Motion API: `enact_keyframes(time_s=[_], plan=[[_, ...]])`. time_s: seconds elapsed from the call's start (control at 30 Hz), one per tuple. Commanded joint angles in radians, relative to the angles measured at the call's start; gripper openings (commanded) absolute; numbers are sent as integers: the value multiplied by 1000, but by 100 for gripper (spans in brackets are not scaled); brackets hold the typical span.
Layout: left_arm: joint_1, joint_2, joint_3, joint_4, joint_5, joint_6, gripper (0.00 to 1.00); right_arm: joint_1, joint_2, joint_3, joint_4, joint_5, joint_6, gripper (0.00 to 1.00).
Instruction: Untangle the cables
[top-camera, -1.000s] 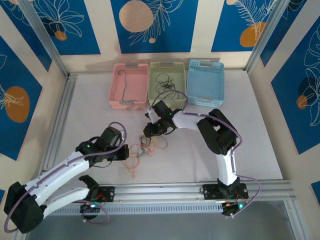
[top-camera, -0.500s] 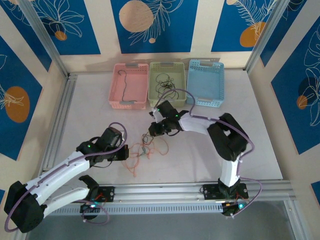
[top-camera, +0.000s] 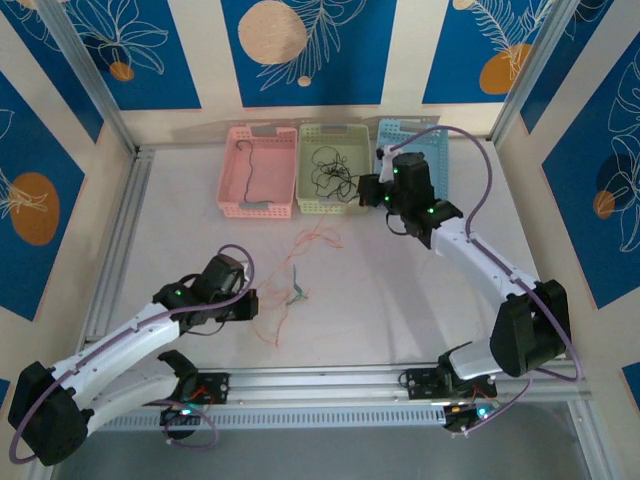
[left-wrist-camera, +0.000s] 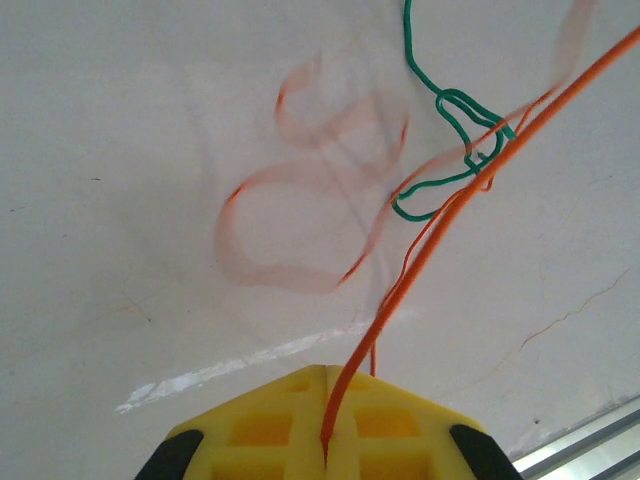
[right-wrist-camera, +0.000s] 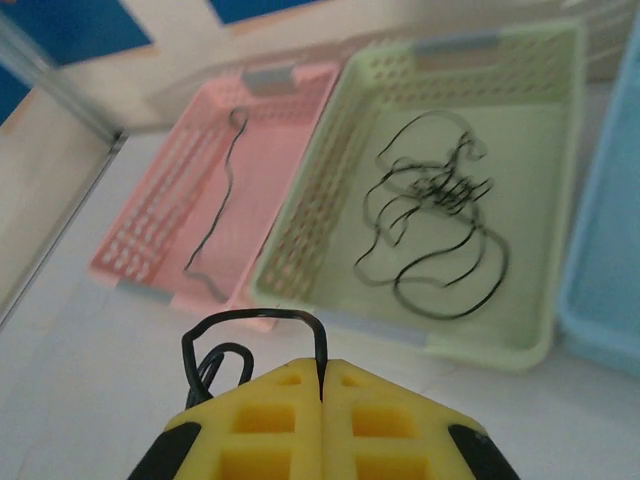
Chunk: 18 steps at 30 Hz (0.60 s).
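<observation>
Right gripper (right-wrist-camera: 322, 375) was pinched tight on a black cable (right-wrist-camera: 255, 313), up near the green basket (right-wrist-camera: 310, 215). Our read: centre over that basket, go low, then release, so the loop wouldn't drape over the wall. Left gripper (left-wrist-camera: 326, 385) was clamped on the orange cable (left-wrist-camera: 400, 290), with the green cable (left-wrist-camera: 447, 95) tangled into it over the table (left-wrist-camera: 120, 150). Pink basket (right-wrist-camera: 150, 215) sat just beside, easy to drop into by mistake.

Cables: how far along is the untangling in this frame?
Done: a bunch of black cables lies in the green basket, and a lone black cable in the pink basket.
In hand: the right gripper is shut on a further black cable near those baskets. The left gripper is shut on an orange cable.
Left: that orange cable and a green cable are hooked together over the table.
</observation>
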Motion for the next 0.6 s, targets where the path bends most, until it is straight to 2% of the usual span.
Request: enact_keyframes(time_s=[0.0,0.33,0.43,0.57], plan=[[-10,2,-13,0,-19,6,0,-9,24,62,-6,28,2,0],[-11,-12,-16,-17,-46,4,0,-109,53,142,-31,52,16,0],[-11,-31,-20,-38,-94,-7,0,-178,21,120,-59,92,46,0],[-11,-58,-27,-48,-132,-19,0,-291,-37,44,-37,35,120,0]])
